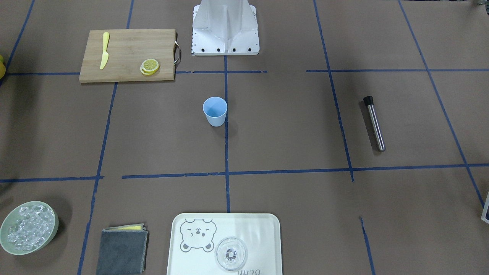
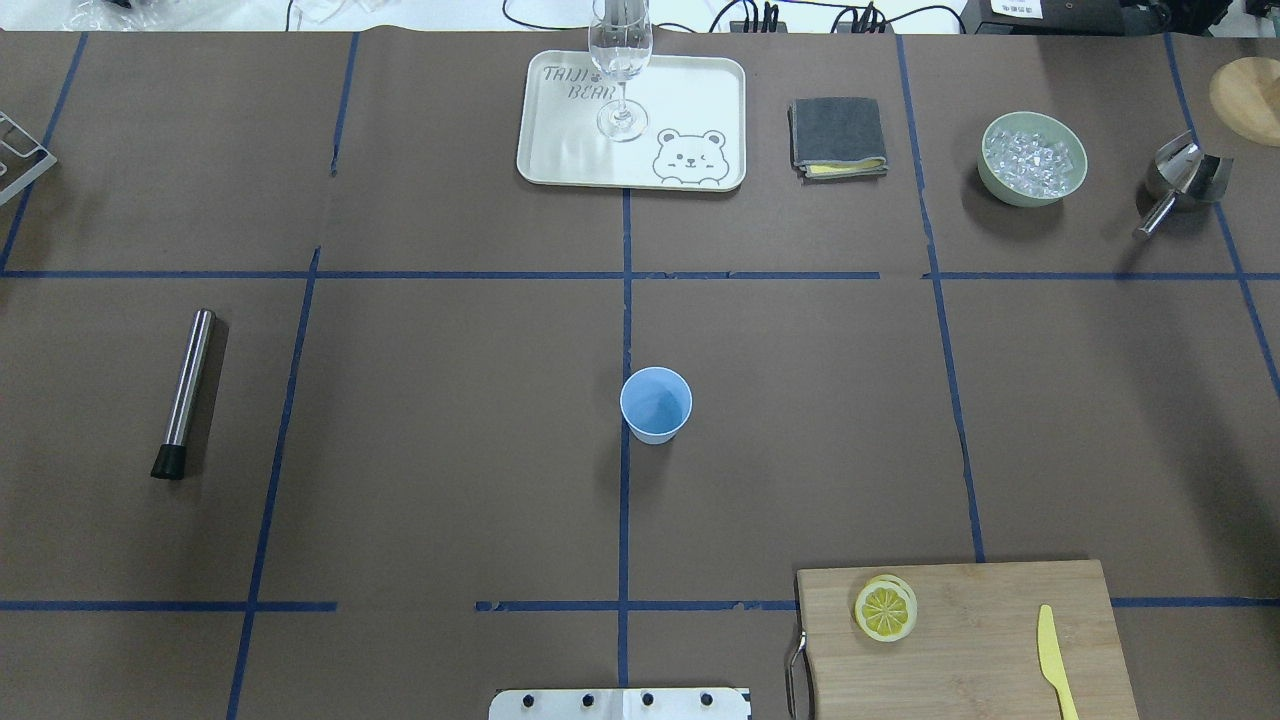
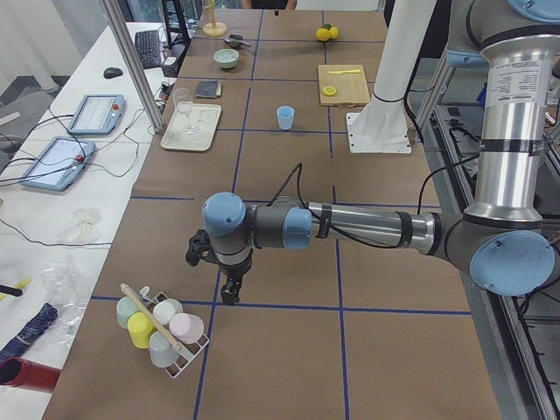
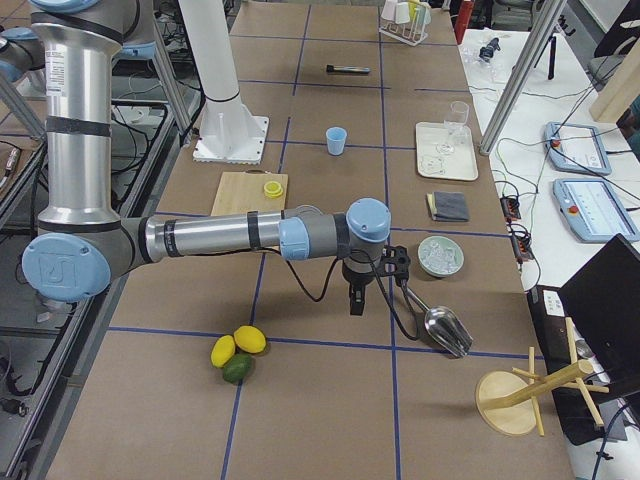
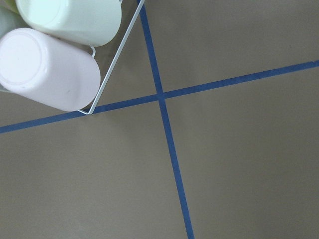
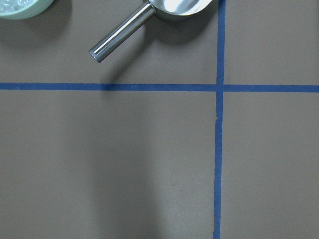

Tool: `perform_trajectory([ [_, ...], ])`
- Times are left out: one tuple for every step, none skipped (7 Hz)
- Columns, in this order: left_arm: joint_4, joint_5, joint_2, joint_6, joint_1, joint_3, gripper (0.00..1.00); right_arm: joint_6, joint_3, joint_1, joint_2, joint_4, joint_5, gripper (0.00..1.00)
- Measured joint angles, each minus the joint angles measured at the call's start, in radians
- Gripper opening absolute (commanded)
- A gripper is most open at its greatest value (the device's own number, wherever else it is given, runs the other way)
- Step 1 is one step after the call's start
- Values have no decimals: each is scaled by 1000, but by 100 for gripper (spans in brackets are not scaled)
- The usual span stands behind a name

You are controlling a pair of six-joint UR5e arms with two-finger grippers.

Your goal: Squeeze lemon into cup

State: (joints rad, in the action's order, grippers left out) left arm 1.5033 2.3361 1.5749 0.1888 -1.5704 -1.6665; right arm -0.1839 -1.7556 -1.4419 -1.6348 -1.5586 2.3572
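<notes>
Brown blue-taped table [image 2: 450,450]: cup [image 2: 655,405] at centre; cutting board [image 2: 980,620] robot-side right of cup, tray [image 2: 570,140] beyond cup, steel muddler [image 2: 187,390] left of cup.

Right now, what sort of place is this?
Likely a robotics lab staged as a drink-prep bench: tape-gridded table, tablets beside it, plus cup, lemon slices and ice bowl.

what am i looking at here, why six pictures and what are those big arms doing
Two robot arms stand at a taped brown table, filmed by six cameras at once: one facing the robot, one overhead, one at each table end, one on each wrist. The left gripper and right gripper hang over opposite ends, apparently empty. The blue cup stands mid-table; the lemon slices lie stacked on a cutting board beside a yellow knife. Also a tray with a glass.
</notes>
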Motion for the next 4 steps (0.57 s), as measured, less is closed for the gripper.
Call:
perform_trajectory([
  [-1, 0, 3, 2, -3, -3, 100, 0, 0, 0, 0, 0, 0, 100],
  [-1, 0, 5, 2, -3, -11, 100, 0, 1, 0, -2, 2, -1, 100],
  [0, 1, 9, -3, -2, -27, 100, 1, 1, 0, -6, 6, -4, 100],
  [2, 2, 11, -5, 1, -42, 100, 1, 1, 0, -10, 10, -5, 100],
])
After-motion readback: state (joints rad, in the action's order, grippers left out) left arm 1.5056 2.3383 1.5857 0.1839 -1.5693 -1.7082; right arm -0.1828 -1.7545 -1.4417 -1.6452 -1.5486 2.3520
